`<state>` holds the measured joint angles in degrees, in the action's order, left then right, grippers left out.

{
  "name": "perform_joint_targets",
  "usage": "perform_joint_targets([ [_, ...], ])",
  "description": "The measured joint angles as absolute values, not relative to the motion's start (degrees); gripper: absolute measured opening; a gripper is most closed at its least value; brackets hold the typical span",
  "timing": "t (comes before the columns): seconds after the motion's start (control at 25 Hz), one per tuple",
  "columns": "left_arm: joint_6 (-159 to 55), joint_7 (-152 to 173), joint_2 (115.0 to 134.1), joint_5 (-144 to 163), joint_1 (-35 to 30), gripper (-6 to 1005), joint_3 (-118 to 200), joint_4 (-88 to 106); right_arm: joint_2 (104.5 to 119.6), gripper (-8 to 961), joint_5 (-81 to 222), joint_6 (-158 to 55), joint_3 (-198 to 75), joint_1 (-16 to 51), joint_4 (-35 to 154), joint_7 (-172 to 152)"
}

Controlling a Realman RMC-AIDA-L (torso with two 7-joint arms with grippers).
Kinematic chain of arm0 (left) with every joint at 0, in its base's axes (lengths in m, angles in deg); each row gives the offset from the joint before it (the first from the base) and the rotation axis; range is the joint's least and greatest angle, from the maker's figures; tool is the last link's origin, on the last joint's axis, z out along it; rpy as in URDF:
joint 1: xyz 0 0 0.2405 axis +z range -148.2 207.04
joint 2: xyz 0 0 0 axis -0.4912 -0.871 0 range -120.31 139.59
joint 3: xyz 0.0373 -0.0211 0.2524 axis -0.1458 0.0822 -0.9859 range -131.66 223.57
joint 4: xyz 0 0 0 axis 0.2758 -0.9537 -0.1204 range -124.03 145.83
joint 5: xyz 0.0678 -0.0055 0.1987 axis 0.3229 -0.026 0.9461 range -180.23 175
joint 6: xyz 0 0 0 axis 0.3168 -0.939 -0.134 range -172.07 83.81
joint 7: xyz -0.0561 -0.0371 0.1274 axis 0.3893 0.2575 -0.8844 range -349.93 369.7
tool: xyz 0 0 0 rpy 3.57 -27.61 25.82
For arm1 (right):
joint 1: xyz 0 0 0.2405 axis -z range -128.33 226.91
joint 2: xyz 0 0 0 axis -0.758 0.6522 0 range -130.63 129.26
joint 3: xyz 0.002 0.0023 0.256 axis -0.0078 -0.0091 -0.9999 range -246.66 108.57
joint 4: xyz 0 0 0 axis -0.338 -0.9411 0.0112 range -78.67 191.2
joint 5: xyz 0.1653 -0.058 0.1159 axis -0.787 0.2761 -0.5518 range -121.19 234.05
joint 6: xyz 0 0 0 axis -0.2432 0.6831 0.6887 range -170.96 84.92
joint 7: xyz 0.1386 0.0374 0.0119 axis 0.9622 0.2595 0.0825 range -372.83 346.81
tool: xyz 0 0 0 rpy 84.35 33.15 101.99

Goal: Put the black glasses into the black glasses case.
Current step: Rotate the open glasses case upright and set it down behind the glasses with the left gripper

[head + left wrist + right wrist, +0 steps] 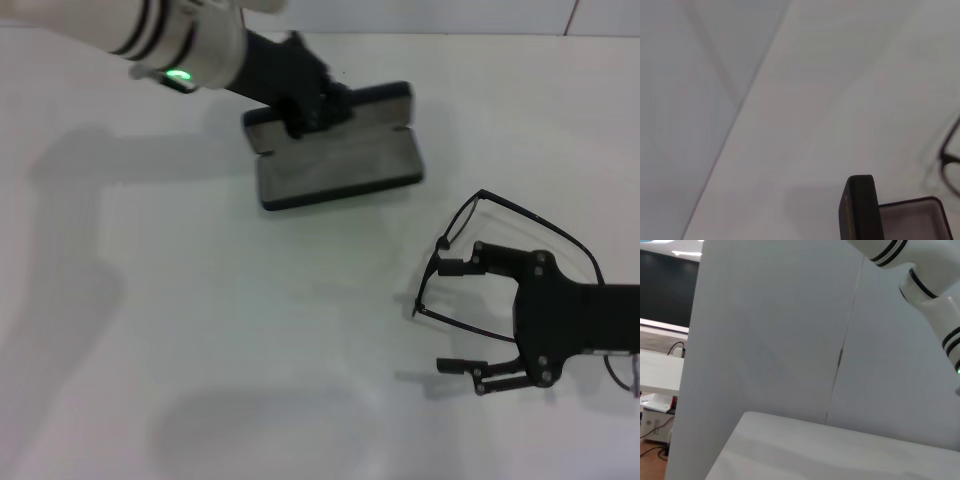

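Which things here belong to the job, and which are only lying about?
Job: black glasses; black glasses case, open; left gripper at the case; right gripper, fingers open beside the glasses.
Lying about: nothing on the white table.

One black glasses case (335,160) is held open above one white table (200,330); one pair of black glasses (500,265) lies apart from it; two grippers show, the left gripper (310,105) at the case, the right gripper (452,315) over the glasses.
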<state>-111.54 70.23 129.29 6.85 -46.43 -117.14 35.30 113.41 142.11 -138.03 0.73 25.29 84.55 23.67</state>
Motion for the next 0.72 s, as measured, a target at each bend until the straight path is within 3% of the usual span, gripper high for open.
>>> perform_joint_targets([
  [0.72, -111.67, 60.90, 129.37, 7.03, -43.51, 218, -117.07, 32.11, 113.93, 859, 142.07, -137.53, 0.30, 26.03, 84.49, 23.93],
])
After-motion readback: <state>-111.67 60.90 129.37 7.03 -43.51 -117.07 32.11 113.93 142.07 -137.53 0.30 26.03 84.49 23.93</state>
